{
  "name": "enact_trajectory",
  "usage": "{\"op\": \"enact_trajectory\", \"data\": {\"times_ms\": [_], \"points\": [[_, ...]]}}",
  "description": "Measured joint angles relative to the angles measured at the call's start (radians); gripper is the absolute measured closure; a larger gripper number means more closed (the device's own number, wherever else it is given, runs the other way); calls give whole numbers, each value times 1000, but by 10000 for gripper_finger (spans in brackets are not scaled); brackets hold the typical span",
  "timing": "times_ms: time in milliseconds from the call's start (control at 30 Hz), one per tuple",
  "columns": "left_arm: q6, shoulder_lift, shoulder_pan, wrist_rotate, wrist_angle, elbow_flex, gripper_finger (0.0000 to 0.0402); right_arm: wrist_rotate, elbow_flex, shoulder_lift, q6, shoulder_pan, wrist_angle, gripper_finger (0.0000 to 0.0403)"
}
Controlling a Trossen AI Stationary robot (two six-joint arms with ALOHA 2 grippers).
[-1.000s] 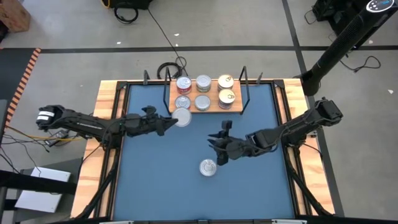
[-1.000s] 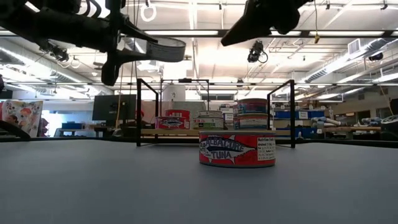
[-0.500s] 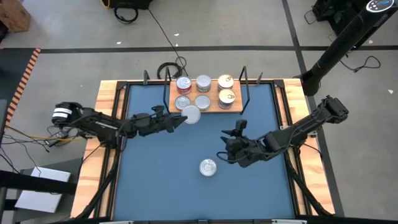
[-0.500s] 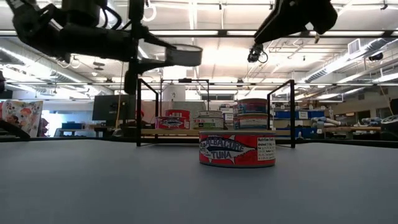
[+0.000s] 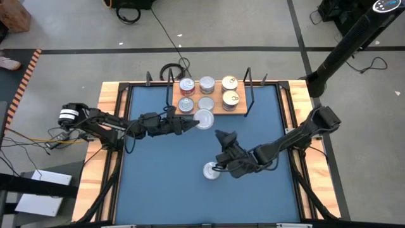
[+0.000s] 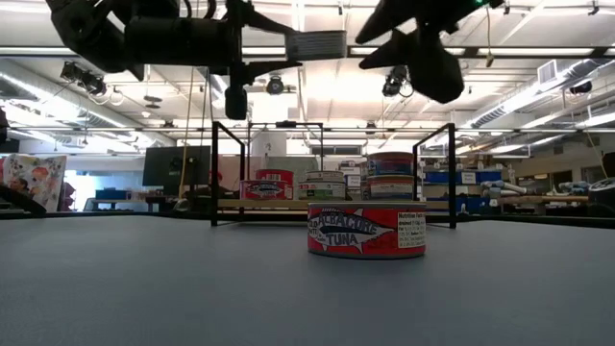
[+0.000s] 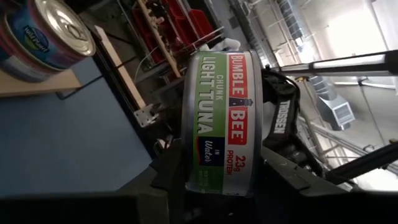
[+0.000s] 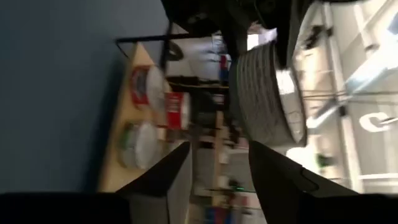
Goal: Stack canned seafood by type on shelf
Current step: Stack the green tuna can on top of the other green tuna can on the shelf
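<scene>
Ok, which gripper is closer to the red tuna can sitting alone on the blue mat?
Right. The right gripper hangs empty high above and beside the red tuna can, jaws open. The left gripper is farther off near the shelf, holding a green-label tuna tin.

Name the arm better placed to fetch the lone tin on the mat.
Right. Its end effector hangs empty high above the red tuna tin; the left end effector already holds a tin near the shelf.

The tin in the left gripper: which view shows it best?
Left wrist view: the held tin is in the middle of the frame, label readable. The high view shows only its lid; the low view, its side; the right wrist view, a blurred side.
</scene>
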Motion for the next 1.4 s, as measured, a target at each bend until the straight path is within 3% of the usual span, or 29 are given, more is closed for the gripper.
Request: {"op": "enact_trajectory", "data": {"times_ms": [233,500,867,1000,1400], "points": [[-25,0,6,8,3,-1,257,35,0,76,-417,-14,293,205],[-46,0,19,11,8,-1,257,-14,0,54,-541,-37,441,189],[-71,-1,24,34,31,15,257,-88,0,37,-749,-114,487,183],[-73,-1,25,38,39,19,257,-106,-1,37,-848,-125,605,185],[-76,-5,24,51,51,20,257,-144,-3,37,-949,-130,689,252]]}}
